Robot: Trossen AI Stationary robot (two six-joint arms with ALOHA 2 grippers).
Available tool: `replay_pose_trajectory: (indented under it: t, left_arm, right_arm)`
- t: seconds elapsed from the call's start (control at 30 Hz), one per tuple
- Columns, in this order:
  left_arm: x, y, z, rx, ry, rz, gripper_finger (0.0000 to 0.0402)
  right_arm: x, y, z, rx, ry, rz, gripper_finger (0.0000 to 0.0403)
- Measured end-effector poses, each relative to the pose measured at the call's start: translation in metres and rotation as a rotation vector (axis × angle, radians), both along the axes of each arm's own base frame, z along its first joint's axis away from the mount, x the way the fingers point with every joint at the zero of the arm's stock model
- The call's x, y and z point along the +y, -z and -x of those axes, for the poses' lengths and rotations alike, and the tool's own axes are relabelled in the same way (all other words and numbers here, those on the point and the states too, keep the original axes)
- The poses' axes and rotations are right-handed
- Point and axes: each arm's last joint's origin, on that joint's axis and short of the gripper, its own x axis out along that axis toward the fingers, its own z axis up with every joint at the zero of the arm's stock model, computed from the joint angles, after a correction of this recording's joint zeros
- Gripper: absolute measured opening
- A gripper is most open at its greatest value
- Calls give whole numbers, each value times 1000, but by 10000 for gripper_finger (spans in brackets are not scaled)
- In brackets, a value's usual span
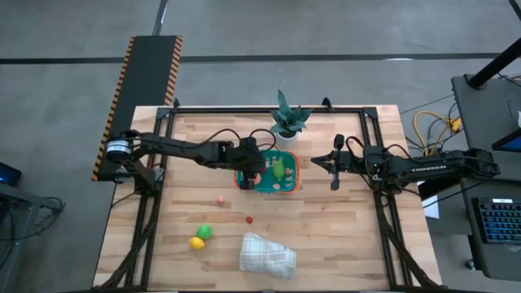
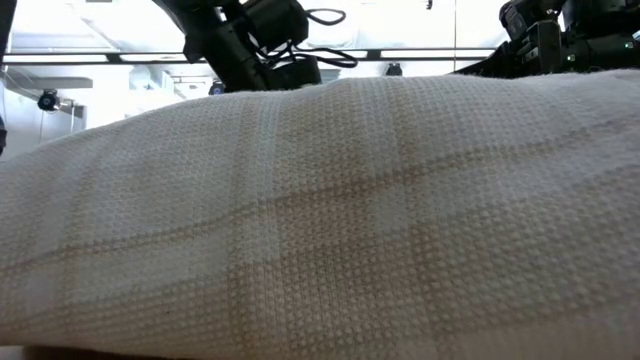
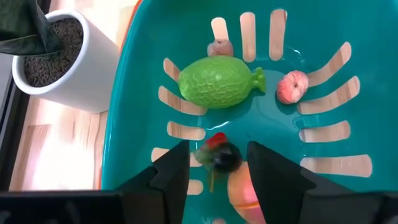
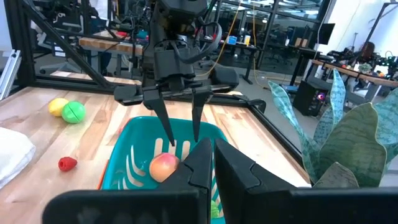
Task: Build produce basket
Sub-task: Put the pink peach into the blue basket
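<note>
Folded white cloth — nearest the low camera, filling almost all of that view; on the table's near edge in the high view.

Wooden table — slatted top, carrying all items.

Left arm — reaches in over the basket; left gripper points down into it, fingers parted, with a small dark berry and a red piece between the tips. Whether they touch it cannot be told.

Right arm — waits just beside the basket's right side; right gripper has its fingers pressed together, holding nothing.

Potted plant — white pot, just behind the basket.

Basket — teal, orange rim, slotted floor, mid-table. Contents (4 larger pieces seen): 1 bumpy green fruit, 1 pink piece, 1 small tan piece, 1 orange-pink fruit under the left fingertips.

Loose produce on the table: 1 green piece touching 1 yellow piece — near the cloth; 1 small red berry and 1 small pink piece, in front of the basket.
</note>
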Motion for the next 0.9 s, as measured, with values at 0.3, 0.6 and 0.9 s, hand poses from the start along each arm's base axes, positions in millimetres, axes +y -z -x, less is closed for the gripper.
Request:
replay_pose_trajectory:
  t: [0.3,0.6,0.9]
  left_arm:
    - [-1,-18,4,-24,10,-34,187]
    - [-30,-88,64,-81,19,-23,191]
    - [-52,-117,113,-120,-29,69,191]
  right_arm:
    - [0,0,0,0,0,0,9]
    - [0,0,0,0,0,3,9]
    - [0,0,0,0,0,6,9]
